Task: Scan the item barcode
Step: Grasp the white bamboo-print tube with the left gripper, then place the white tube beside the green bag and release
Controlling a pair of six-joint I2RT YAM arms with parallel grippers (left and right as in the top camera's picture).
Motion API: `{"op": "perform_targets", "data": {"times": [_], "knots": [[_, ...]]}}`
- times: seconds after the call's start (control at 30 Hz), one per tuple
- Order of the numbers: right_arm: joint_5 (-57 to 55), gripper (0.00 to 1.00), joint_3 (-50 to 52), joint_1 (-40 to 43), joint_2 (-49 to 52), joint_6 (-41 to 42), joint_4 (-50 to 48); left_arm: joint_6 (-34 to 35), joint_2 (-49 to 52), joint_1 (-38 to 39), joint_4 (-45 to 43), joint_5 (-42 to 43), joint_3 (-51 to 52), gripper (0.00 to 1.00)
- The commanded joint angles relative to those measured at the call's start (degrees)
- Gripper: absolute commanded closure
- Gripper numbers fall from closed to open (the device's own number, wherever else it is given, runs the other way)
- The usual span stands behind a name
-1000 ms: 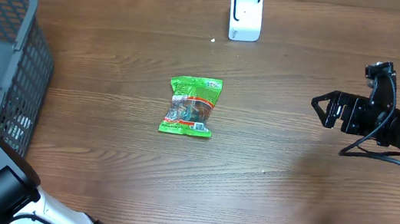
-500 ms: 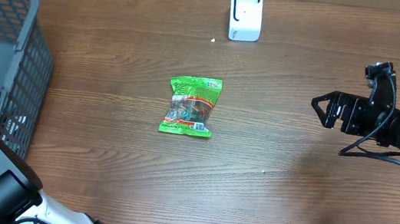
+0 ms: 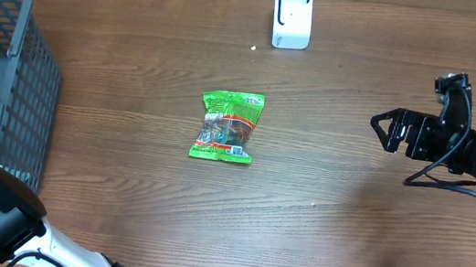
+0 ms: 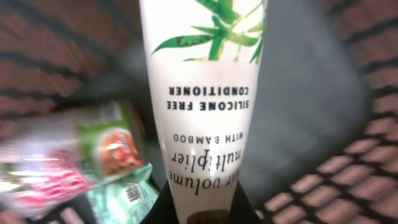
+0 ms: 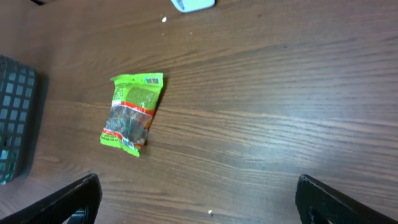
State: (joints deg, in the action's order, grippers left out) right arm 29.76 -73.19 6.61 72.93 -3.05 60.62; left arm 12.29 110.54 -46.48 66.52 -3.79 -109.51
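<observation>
Conditioner tube is pinched by left gripper above basket — not yet presented to scanner; right gripper is spread.

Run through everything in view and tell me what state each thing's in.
conditioner tube, held above the basket.
left gripper, shut on the conditioner tube.
right gripper, open, empty.
green snack packet, flat on the table, untouched.
basket, upright, packets inside.
scanner, standing upright.
</observation>
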Motion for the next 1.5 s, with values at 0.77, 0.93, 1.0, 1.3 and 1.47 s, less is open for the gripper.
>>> {"op": "perform_targets", "data": {"times": [0.77,0.93,1.0,1.3,1.47], "knots": [[0.07,0.00,-1.40,-0.24,-0.15,-0.39,-1.92,5.57,-1.46,57.96,17.38,15.19,-12.41,0.96],[0.04,0.00,-1.40,-0.24,-0.15,-0.39,-1.79,15.58,-1.46,70.86,2.16,15.08,3.43,0.96],[0.04,0.00,-1.40,-0.24,-0.15,-0.39,-1.77,18.38,-1.46,74.10,-2.91,12.81,8.31,0.96],[0.07,0.00,-1.40,-0.24,-0.15,-0.39,-1.79,21.62,-1.14,79.62,-31.47,5.88,29.88,0.96],[0.07,0.00,-1.40,-0.24,-0.15,-0.39,-1.75,24.28,-1.14,79.62,-39.93,9.62,36.35,0.96]]}}
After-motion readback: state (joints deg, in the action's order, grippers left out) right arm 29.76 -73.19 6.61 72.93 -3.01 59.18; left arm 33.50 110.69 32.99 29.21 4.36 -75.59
